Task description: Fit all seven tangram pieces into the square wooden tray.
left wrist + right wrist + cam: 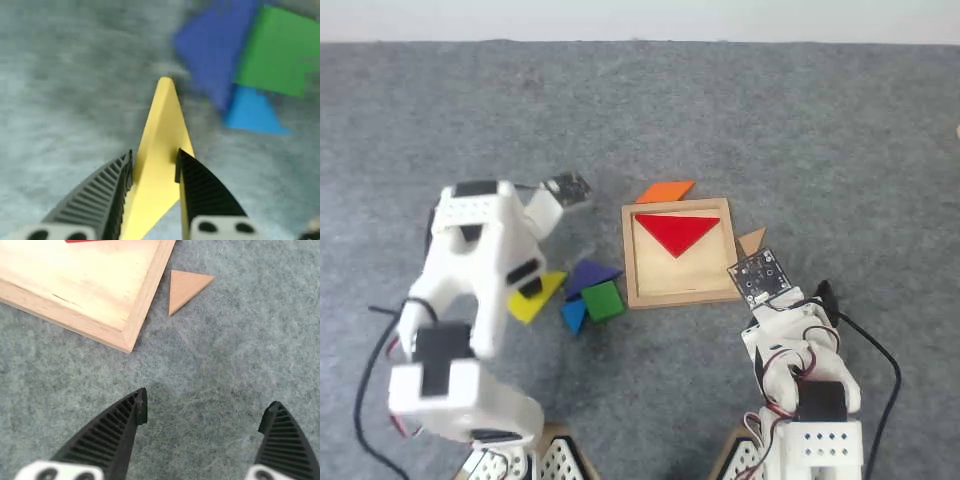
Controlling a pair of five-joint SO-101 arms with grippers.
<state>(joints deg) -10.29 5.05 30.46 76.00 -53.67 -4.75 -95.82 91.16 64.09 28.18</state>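
Observation:
The square wooden tray (650,285) lies mid-table with a red triangle (677,232) inside it. My left gripper (152,172) is shut on a yellow triangle (159,145), which sits on the grey mat to the left of the tray (542,297). Just beyond it are a dark blue triangle (215,55), a green square (280,50) and a light blue triangle (252,112). My right gripper (207,415) stands open over bare mat near the tray's corner (135,315), short of a small tan triangle (185,287). An orange parallelogram (666,191) lies past the tray's far edge.
The left arm (480,260) covers part of the yellow piece in the high view. The right arm (800,360) stands at the tray's near right corner. Grey mat (770,120) stretches open behind and to both sides of the tray.

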